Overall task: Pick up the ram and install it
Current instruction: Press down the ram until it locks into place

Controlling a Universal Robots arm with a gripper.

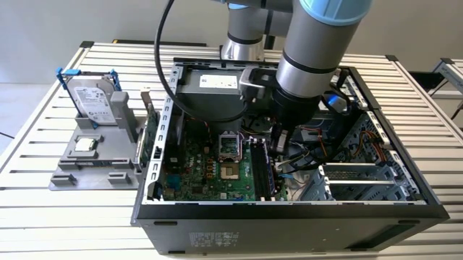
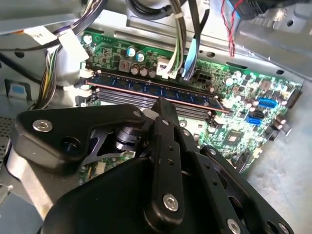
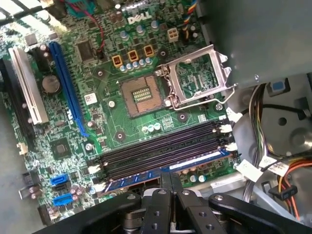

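- The arm (image 1: 318, 65) is reaching down into the open case (image 1: 289, 208), its gripper (image 1: 281, 142) hanging just above the slots (image 1: 262, 170) on the board (image 1: 210, 173).
- The ram (image 2: 156, 91) is standing on edge in the outermost slot, running its full length, as both wrist views show (image 3: 168, 170).
- The gripper's fingers (image 3: 170, 187) are sitting closed together over the ram's top edge; whether they are pinching it or merely pressing on it cannot be told.
- Risk, as a judgement: if the stick is sitting off-line from the slot or its end latches (image 3: 97, 169) are not open, downward pressure could be bending the ram or leaving one end unseated.
- The loose cables (image 2: 178, 48) lying near the slot could be snagging on the gripper.
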